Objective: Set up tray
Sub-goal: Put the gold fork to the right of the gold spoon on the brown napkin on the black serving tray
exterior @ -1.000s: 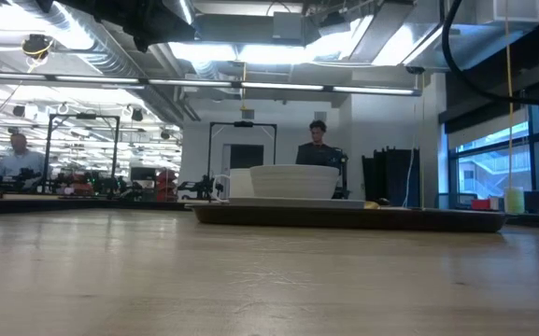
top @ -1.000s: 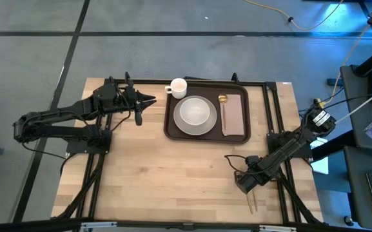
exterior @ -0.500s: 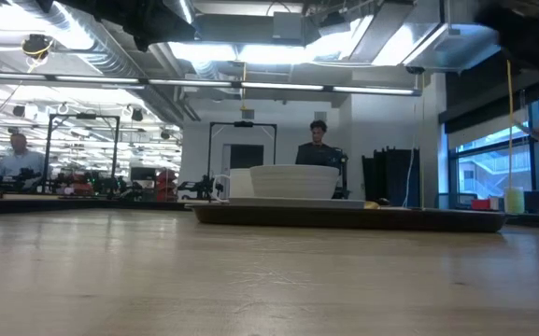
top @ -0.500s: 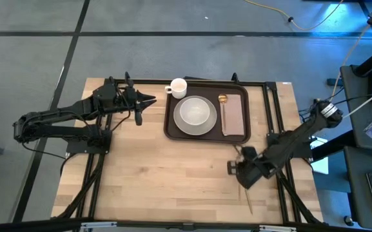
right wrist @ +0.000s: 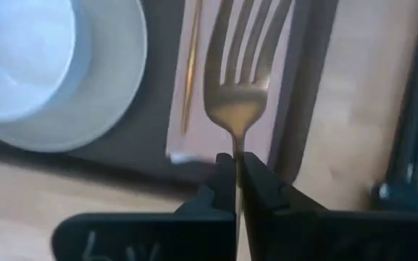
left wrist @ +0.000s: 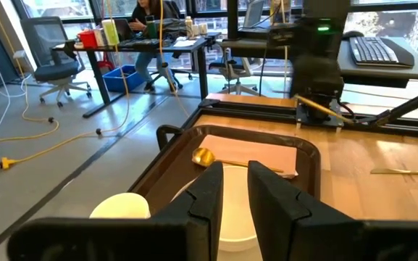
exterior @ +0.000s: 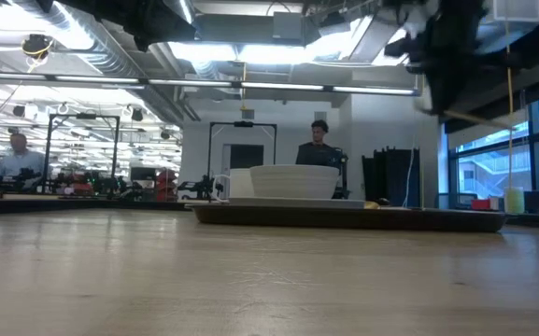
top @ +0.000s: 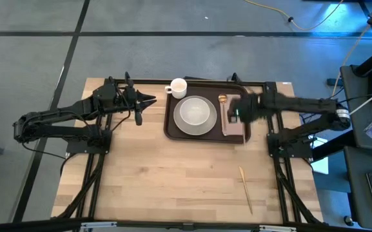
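The dark brown tray [top: 170, 122] lies at the table's far middle. On it are a white plate [top: 195, 113] and a pinkish napkin [top: 237, 111] with a gold spoon [top: 223, 106]. A white cup [top: 177, 87] stands at the tray's far left corner. My right gripper [top: 236, 116] hovers over the tray's right part, shut on a gold fork [right wrist: 241, 72] whose tines hang above the napkin [right wrist: 281, 87]. My left gripper [top: 148, 100] waits left of the tray, its fingers [left wrist: 209, 196] a narrow gap apart with nothing between them. My right gripper pinches the fork between its two fingers at the neck [right wrist: 235, 145], just behind the tines. The fingers come from above, slanting steeply down. The fork is lifted clear above the tray, its handle [exterior: 479, 119] sticking out roughly level.
A long gold utensil [top: 245, 189] lies on the bare wood near the table's right front. Black frame rails [top: 273, 129] run along the table's sides. People sit and stand in the room beyond the table.
My right gripper has risen from the table's near right part and swung toward the far edge, ending over the tray's right side with the fork lifted clear. The other gold utensil has stayed on the wood.
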You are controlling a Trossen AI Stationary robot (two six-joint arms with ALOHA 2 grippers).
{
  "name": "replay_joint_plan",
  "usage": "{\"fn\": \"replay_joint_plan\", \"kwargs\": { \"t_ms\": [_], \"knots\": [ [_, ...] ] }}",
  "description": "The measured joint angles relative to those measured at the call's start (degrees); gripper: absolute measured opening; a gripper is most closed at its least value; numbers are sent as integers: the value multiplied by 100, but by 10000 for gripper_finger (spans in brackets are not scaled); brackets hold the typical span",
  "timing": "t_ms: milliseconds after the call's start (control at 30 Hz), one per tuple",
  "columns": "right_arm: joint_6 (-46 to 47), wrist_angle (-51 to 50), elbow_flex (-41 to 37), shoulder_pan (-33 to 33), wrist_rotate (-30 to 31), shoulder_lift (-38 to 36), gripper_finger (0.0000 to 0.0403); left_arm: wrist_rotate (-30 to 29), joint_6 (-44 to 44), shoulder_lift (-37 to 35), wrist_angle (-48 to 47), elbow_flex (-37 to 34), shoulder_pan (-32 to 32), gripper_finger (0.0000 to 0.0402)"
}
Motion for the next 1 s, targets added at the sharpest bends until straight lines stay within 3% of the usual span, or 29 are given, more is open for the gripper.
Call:
{"fn": "replay_joint_plan", "kwargs": {
  "t_ms": [167, 367, 667, 1000],
  "knots": [
    [-1938, 1009, -256, -1772, -767, 6, 1, 0, -11, 0, -2, 1, 0, 59],
    [-2952, 1746, -673, -3196, -1224, 188, 0, -2, -234, 0, -4, 0, 0, 59],
    [-3495, 2374, -722, -3466, -1343, 1210, 0, -166, -208, 0, -7, 0, -1, 59],
    [-3431, 2543, -722, -3530, -1592, 2232, 0, -168, -208, 0, -88, 0, 0, 59]
  ]
}}
